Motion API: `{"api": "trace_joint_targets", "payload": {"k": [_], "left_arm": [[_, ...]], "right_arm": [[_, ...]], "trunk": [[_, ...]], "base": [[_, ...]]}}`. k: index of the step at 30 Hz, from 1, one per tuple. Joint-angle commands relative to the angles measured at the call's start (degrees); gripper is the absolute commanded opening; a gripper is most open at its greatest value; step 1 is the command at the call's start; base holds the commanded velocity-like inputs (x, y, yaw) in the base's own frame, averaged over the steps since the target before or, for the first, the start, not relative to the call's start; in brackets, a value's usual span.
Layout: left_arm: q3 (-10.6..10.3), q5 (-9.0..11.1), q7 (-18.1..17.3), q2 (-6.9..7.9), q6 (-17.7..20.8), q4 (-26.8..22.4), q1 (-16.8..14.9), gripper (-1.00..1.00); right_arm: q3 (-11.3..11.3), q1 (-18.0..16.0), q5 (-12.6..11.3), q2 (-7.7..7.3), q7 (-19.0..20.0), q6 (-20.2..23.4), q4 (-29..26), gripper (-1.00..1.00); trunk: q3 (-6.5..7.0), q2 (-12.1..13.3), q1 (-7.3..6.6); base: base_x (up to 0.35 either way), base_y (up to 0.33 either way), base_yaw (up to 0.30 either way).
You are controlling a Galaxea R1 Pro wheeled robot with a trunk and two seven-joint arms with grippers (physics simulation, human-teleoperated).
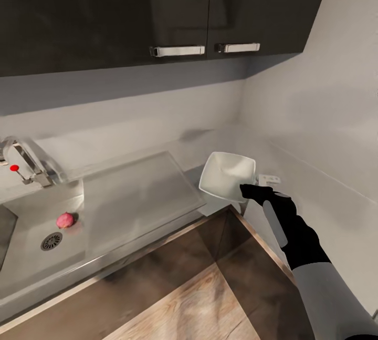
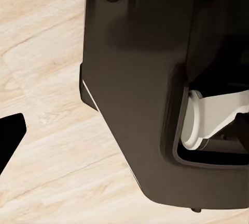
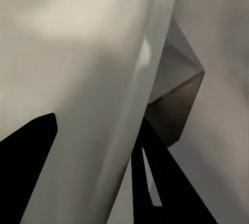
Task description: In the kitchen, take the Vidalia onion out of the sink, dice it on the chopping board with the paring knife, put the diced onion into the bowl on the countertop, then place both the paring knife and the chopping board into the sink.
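- Dark wall cabinets [image 1: 157, 9] hang over the pale countertop [image 1: 226, 140], with wood floor below.
- Sink [image 1: 31, 256] holds the Vidalia onion [image 1: 65, 219], a round bulb resting just beside the drain [image 1: 51, 241].
- Bowl [image 1: 227, 175] is tilted off the counter, empty, its rim pinched by the right gripper [image 1: 249, 189].
- Left gripper [image 2: 10, 135]: cannot tell whether it is parted or closed.

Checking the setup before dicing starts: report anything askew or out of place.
The bowl is tilted up on edge at the countertop's far corner, its rim between the fingers of the right gripper, not sitting flat. The Vidalia onion lies whole in the sink beside the drain, as expected. Nothing looks spilled.
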Motion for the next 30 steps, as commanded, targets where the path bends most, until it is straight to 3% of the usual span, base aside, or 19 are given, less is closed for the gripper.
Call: {"api": "trace_joint_targets", "payload": {"k": [1, 15, 30], "left_arm": [[0.0, 0.5, 0.0, -0.02, 0.0, -0.1, 0.0, 1.00], [0.0, 0.5, 0.0, -0.02, 0.0, 0.1, 0.0, 1.00], [0.0, 0.5, 0.0, -0.02, 0.0, 0.1, 0.0, 1.00]], "right_arm": [[0.2, 0.0, -0.6, -0.06, -0.6, 0.2, -0.1, -1.00], [0.2, 0.0, -0.6, -0.02, -0.6, 0.2, -0.3, -1.00], [0.2, 0.0, -0.6, -0.01, -0.6, 0.2, -0.3, -1.00]], "trunk": [[-0.08, -0.1, 0.03], [1.01, -0.1, 0.03], [2.06, -0.1, 0.03]], "base": [[0.000, 0.000, 0.000], [-0.040, 0.018, 0.016], [-0.227, 0.164, 0.202]]}}
